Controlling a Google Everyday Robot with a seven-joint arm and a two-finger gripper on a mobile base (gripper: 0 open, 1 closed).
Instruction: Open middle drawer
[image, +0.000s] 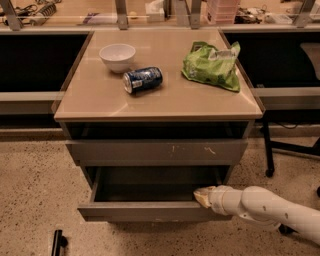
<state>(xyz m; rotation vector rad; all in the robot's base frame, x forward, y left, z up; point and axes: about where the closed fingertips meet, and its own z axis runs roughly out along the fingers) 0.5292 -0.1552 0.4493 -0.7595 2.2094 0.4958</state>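
The middle drawer (145, 211) is a plain grey front pulled out well past the cabinet, showing its shallow dark tray inside. My gripper (202, 197) sits at the end of the white arm (265, 209) coming from the lower right, and rests at the top edge of the drawer front near its right end. Above it is the top drawer front (155, 151) with white scratch marks, closed. The bottom drawer is hidden under the pulled-out one.
On the beige cabinet top (95, 97) are a white bowl (117, 56), a blue can on its side (143, 80) and a green chip bag (212, 66). A black chair leg (267, 150) stands right of the cabinet. A black object (57, 242) lies on the speckled floor.
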